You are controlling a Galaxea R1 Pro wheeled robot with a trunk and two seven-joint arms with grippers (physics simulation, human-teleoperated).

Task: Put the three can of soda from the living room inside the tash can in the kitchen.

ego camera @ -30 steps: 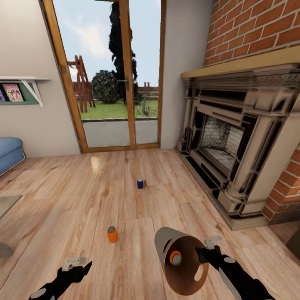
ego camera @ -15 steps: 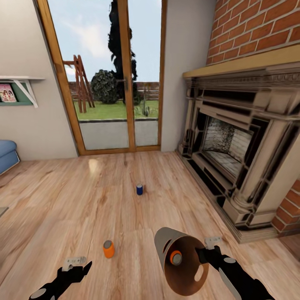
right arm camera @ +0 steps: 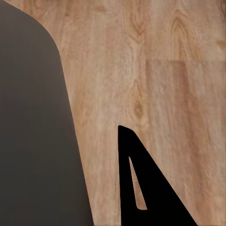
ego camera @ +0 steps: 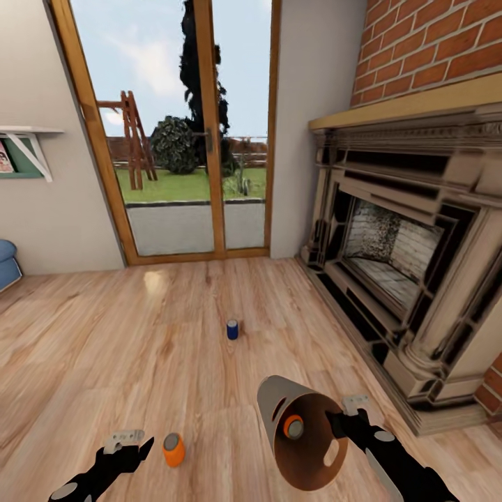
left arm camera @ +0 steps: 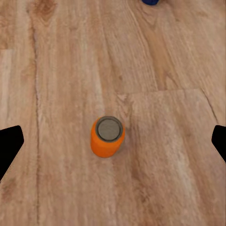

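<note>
Orange can (ego camera: 293,427) inside bin (ego camera: 279,408) (tilted)

No text, label, brand or number can be read anywhere. The orange can (ego camera: 173,450) and the blue can (ego camera: 232,329) on the wood floor bear no legible marking, and the picture beneath the wall shelf (ego camera: 28,132) is too blurred to read.

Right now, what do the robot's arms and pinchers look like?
Both arms are black and chunky. The left gripper and right gripper have black fingers, each with a pale grey, flat metal-looking bracket with small holes by it. In the wrist views the fingertips look like black pointed wedges.
</note>
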